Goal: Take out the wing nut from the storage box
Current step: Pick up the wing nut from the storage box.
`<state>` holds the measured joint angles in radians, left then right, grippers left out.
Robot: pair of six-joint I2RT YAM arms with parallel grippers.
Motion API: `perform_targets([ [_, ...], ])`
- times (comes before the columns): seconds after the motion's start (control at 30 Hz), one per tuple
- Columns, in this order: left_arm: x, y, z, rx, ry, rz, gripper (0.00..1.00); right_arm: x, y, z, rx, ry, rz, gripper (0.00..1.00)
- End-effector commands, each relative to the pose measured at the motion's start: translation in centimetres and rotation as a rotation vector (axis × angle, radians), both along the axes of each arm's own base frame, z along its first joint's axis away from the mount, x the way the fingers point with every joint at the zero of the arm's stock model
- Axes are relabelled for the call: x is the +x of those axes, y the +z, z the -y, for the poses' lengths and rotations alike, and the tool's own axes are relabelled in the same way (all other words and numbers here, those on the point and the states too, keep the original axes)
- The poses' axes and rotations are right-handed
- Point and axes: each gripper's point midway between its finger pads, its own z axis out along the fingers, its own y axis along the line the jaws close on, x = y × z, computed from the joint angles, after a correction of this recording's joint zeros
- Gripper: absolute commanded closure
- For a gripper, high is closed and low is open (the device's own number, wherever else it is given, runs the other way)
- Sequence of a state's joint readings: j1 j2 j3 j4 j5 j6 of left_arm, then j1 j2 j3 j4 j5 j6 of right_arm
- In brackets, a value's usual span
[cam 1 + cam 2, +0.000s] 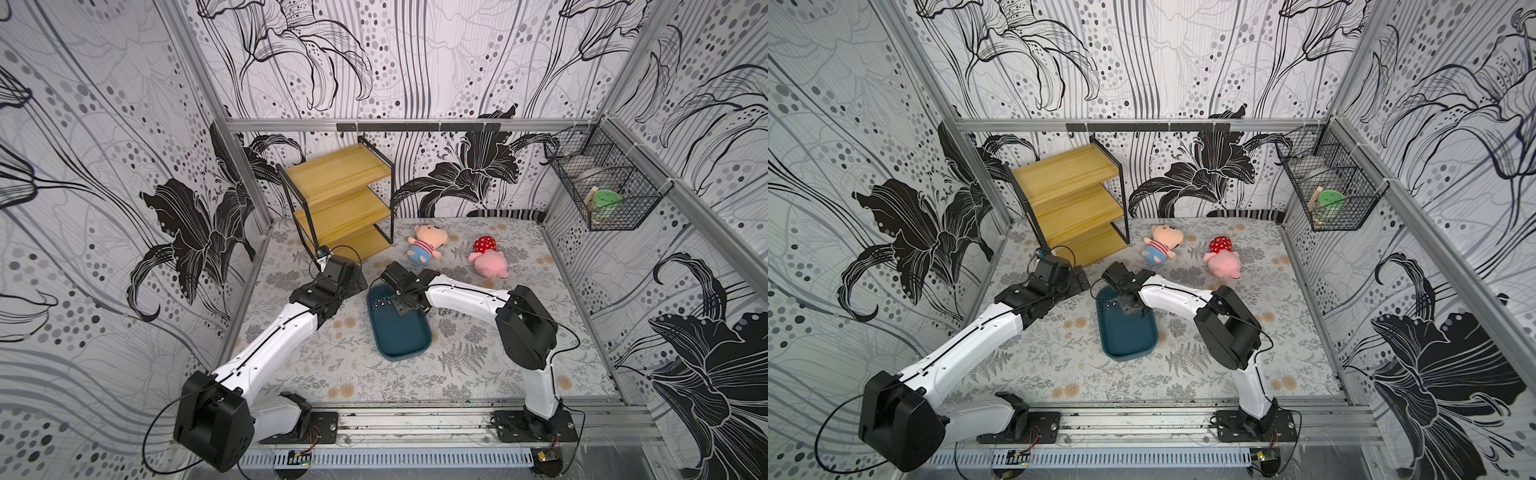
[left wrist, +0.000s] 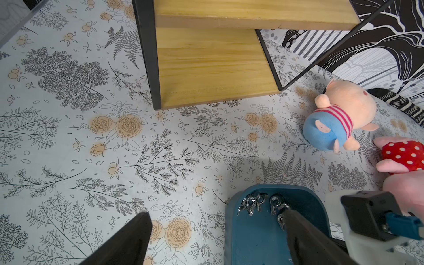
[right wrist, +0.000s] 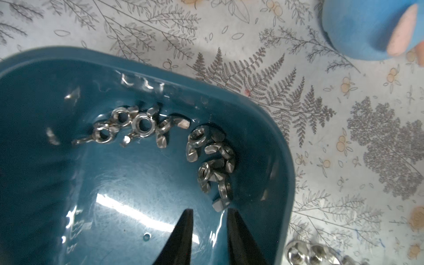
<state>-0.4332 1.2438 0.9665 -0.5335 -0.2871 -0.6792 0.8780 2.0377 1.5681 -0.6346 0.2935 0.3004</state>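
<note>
Target wing nuts (image 3: 203, 171) are small, stiff, slick steel, piled in the box (image 3: 283, 146) corner against its wall; I'd pinch the nearest one across its wings. The right pincer (image 3: 209, 211) angles down into the box, partly open, empty, with its tips just short of that nut. The left pincer (image 2: 214, 213) hangs at the box rim, wide open.

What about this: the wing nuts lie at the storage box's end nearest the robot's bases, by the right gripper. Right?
No: the wing nuts lie at the storage box's far end, by the right gripper; both top views show it.
</note>
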Motion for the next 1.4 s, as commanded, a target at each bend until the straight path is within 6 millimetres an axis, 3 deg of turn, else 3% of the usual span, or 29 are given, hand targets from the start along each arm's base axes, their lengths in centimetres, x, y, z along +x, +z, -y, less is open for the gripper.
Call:
perform_targets([
  [0.0, -0.2, 0.3, -0.4, 0.016, 0.007, 0.015, 0.05, -0.1, -0.5, 0.6, -0.073, 0.001, -0.014, 0.68],
  [0.37, -0.5, 0.3, -0.7, 0.023, 0.013, 0.017, 0.05, 0.4, -0.8, 0.5, -0.109, -0.031, -0.030, 0.66],
  [1.0, -1.1, 0.8, -1.5, 0.019, 0.018, 0.025, 0.05, 0.4, -3.3, 0.1, -0.115, -0.079, -0.079, 0.57],
  [1.2, -1.1, 0.6, -1.6, 0.021, 0.021, 0.023, 0.05, -0.5, -4.4, -0.8, -0.068, -0.062, -0.140, 0.57],
  [1.37, -1.1, 0.5, -1.5, 0.020, 0.020, 0.022, 0.05, -1.0, -4.0, -1.7, -0.006, -0.047, -0.161, 0.57],
])
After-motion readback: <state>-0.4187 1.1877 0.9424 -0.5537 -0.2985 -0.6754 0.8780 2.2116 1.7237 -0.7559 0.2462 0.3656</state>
